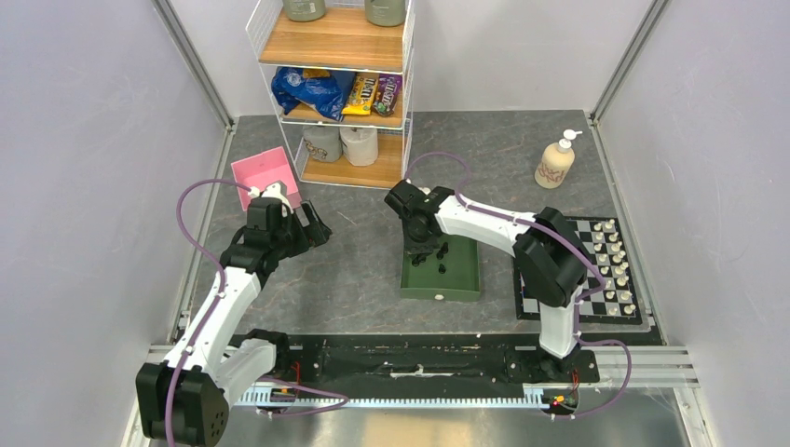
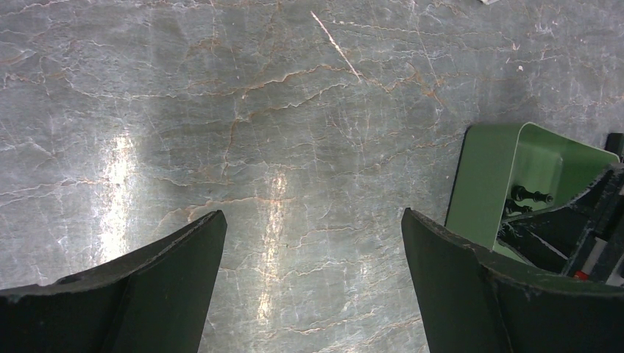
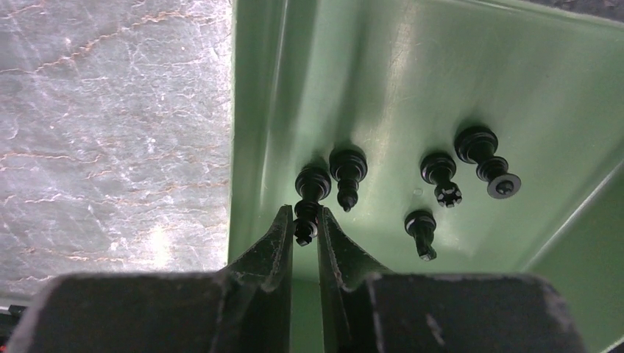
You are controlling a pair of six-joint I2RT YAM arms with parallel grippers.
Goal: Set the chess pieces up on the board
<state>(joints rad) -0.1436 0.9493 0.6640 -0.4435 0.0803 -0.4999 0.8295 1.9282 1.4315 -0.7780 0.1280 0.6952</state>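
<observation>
Right fingers (image 3: 274, 246) are squeezed nearly shut on the thin end of a black piece (image 3: 312, 184). It's upright in the green tray (image 3: 368, 66), tight against the wall on the fingers' left. Just right of the pinch I can see four more black pieces (image 3: 440, 176) standing upright, none touching. Past that wall it's just marbled tabletop (image 3: 110, 110). Left fingers (image 2: 165, 276) are spread wide with nothing between them, over bare tabletop, with the tray's corner off to their right. The board (image 1: 585, 231) sits beyond the tray, right of the right fingers, with white pieces (image 1: 615, 270) lined along its outer edge.
</observation>
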